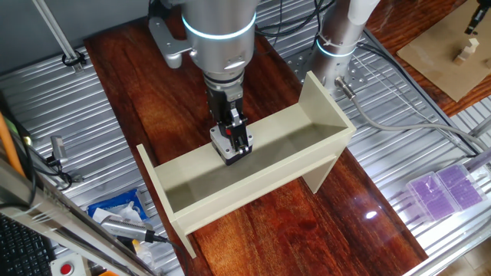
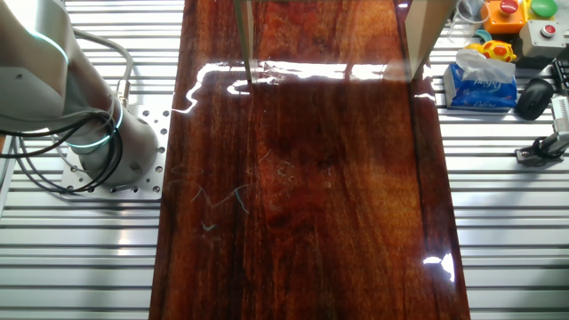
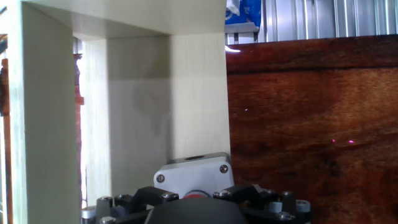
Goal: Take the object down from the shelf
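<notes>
Shelf (image 1: 253,165), long axis running diagonally across the bench, trough open upward. Gripper (image 1: 231,142) reaches straight down into its middle, fingers closed on the box (image 1: 229,147), which sits at the near wall's rim; removal calls for a vertical lift.

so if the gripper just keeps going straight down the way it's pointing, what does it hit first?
The gripper points down into the shelf, with the grey button box right at its fingers. Going on, it would probably press the box onto the shelf floor. Whether the fingers already touch the box is unclear.
</notes>
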